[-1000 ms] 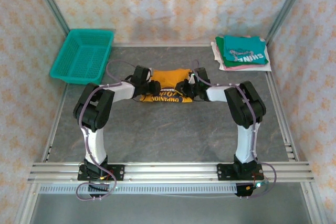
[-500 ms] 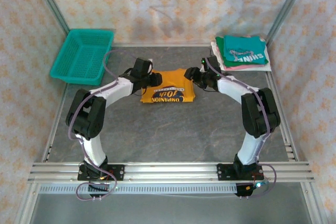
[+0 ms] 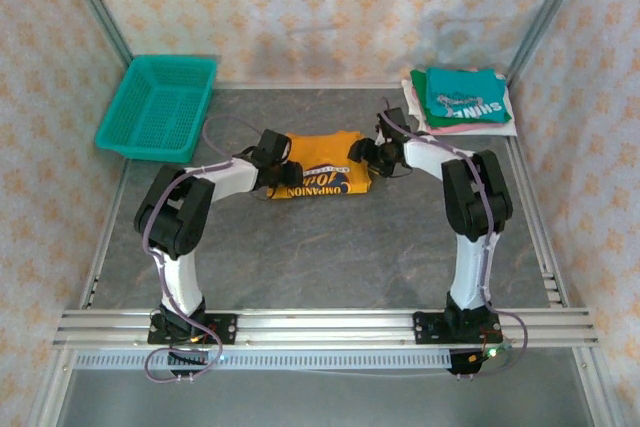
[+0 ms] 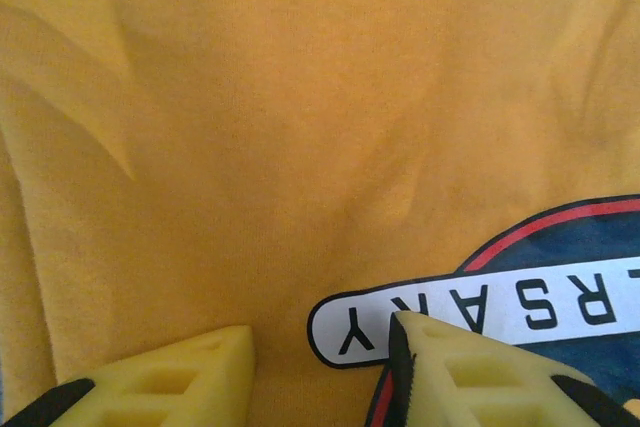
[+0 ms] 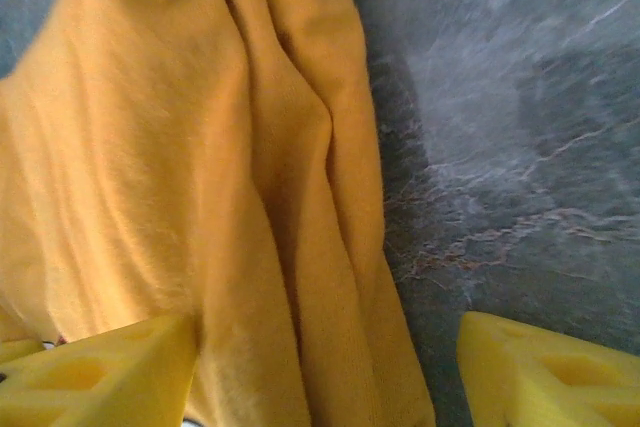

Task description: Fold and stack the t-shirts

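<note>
- Orange t-shirt (image 3: 318, 162): folded, middle of worktop (image 3: 330, 247), between both hands.
- Left hand (image 4: 320, 332): open over the print; wrist view reads lettering.
- Right hand (image 5: 328, 327): open, straddling the shirt's creased edge.
- Teal shirt (image 3: 462, 95): tops far-right pile.

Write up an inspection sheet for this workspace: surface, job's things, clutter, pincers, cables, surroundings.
Surface: grey stone-patterned table.
Job's things: mustard-orange t-shirt lies folded mid-table, print up. At back right, a teal shirt tops a folded stack over a pink shirt and a white shirt.
Clutter: teal mesh basket at back left.
Pincers: left pincer is open over the print. Right pincer is open and straddles the shirt's right edge.
Cables: purple cables loop along both arms and at the bases.
Surroundings: patterned cloth walls and a metal frame rail.
</note>
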